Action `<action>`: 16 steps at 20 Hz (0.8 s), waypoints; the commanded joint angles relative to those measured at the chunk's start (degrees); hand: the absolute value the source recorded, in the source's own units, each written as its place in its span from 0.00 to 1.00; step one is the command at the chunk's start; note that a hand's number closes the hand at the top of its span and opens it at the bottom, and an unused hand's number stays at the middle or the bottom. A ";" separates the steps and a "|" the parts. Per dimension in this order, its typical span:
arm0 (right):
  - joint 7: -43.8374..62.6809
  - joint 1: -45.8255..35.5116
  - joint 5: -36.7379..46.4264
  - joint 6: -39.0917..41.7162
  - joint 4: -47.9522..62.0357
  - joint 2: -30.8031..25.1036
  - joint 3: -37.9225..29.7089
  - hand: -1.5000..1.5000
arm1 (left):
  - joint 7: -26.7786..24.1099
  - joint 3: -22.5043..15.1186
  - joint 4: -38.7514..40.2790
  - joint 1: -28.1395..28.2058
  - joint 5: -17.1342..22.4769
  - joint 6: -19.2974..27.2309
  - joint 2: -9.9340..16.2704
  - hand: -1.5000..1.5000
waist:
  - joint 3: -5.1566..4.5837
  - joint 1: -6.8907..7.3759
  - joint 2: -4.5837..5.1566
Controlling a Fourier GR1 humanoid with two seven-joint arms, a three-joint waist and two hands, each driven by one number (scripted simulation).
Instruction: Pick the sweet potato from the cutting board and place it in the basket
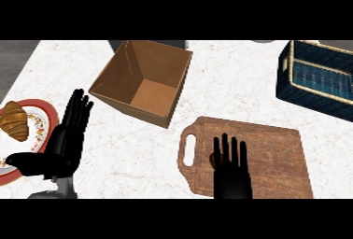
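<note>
Lying flat over the wooden cutting board (pixel 265 154), the right hand (pixel 231 172) comes in from the lower edge of the head view with its fingers straight and slightly spread, pointing away from the robot; it covers the board's left part, just beside the handle slot; a small brownish bulge shows at the hand's left edge, near the thumb, which may be the sweet potato (pixel 212 160), though most of it is hidden under the palm and I cannot tell for sure; the fingers are not curled round anything that shows. The board itself sits on the white marble counter (pixel 228 88), at the lower right of the view, its handle end turned to the left.

The basket (pixel 318 77) stands at the upper right, dark blue with a pale rim, tilted in the view and cut off by the right edge; it is well apart from the board. An open cardboard box (pixel 141 81) stands at the upper middle of the counter, between the two hands and farther from the robot; nothing shows inside it.

The left hand (pixel 66 137) rests at the left side, open, its fingers straight and up; beside it, at the view's left edge, lies a plate (pixel 41 119) with a red rim and patterned border; a croissant (pixel 14 121) lies on that plate.
</note>
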 commanded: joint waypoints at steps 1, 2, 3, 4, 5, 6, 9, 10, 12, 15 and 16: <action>-0.17 1.95 1.13 -3.30 1.64 -0.92 -0.19 0.00 | -2.44 0.45 2.57 0.89 -0.43 -0.92 -1.30 0.50 | 0.10 -0.08 0.17; -3.04 -3.54 -1.14 -5.21 7.82 0.25 -4.88 0.00 | 0.84 -1.09 -3.29 1.93 -1.13 -0.07 -1.09 0.50 | 0.12 0.18 0.18; -2.87 -0.75 -0.64 -5.82 5.28 -0.48 -3.19 0.00 | 0.25 0.92 0.98 -2.05 -1.67 0.07 -0.73 0.50 | 0.11 -0.06 0.18; -4.26 0.49 -2.29 -0.54 1.13 -3.24 -3.81 1.00 | -2.16 -0.43 2.40 -0.69 -1.98 -0.19 -1.74 0.50 | 0.10 -0.14 0.18; -5.46 0.05 -3.45 1.31 1.30 -3.86 -4.46 1.00 | 1.45 0.09 -1.05 -0.28 -1.37 -0.28 -0.45 0.50 | 0.10 -0.01 0.16; -4.88 -2.19 -2.16 1.35 5.36 -1.35 -3.70 1.00 | 1.41 -0.86 -0.89 -1.08 -2.58 0.85 -1.53 0.50 | 0.11 0.08 0.19; -5.97 -4.38 -0.68 7.42 3.18 -1.51 -1.94 1.00 | -0.69 1.37 0.53 0.61 -0.61 -1.94 0.22 0.50 | 0.09 0.15 0.17; -6.75 -3.92 -0.23 1.83 7.11 -2.73 -2.88 1.00 | 0.64 -2.37 -3.20 2.69 -3.10 0.88 -2.79 0.50 | 0.11 0.23 0.15; -6.04 -3.68 0.86 2.30 8.59 -1.51 -1.54 1.00 | -1.89 -2.06 -1.94 4.05 -2.97 -0.06 -2.68 0.50 | 0.10 0.23 0.17; -6.63 -5.26 2.27 6.03 5.51 -1.19 -0.69 1.00 | 0.45 -2.12 -3.76 3.56 -2.89 0.27 -3.04 0.50 | 0.10 0.16 0.13; -6.23 -5.72 2.78 7.26 5.71 -0.43 -0.31 1.00 | 0.34 2.83 1.36 -1.47 0.48 -2.96 0.06 0.50 | 0.09 -0.03 0.20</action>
